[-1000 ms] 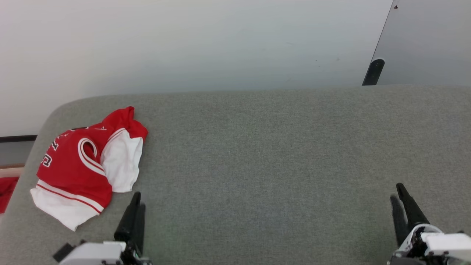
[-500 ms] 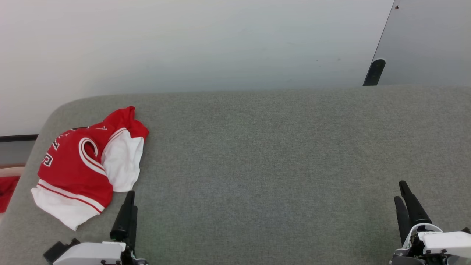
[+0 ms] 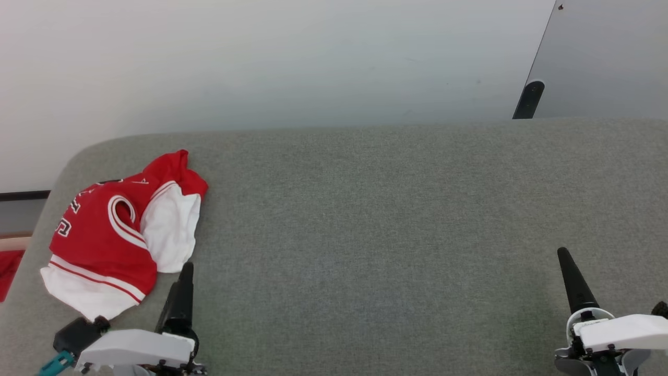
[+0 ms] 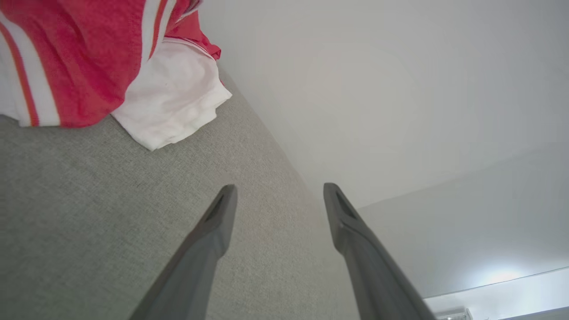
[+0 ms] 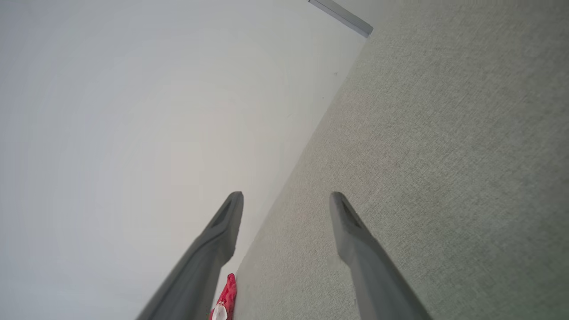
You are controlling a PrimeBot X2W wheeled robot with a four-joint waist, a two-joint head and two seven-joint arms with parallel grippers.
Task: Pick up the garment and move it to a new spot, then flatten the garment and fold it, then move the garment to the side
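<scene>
Left hand (image 4: 279,189), right hand (image 5: 285,195) opened; lettering (image 3: 65,225) illegible.

Crumpled garment (image 3: 99,235) lies beside left pincer (image 3: 185,270).

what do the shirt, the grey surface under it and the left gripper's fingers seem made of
The garment: soft knit fabric, maybe cotton or polyester, matte; it crumples into folds and shows fine texture up close.
The grey surface: woven or felt-like textile covering, matte, with speckled grain.
The left gripper fingers: likely hard plastic or rubber, dark, smooth, dull sheen.
</scene>
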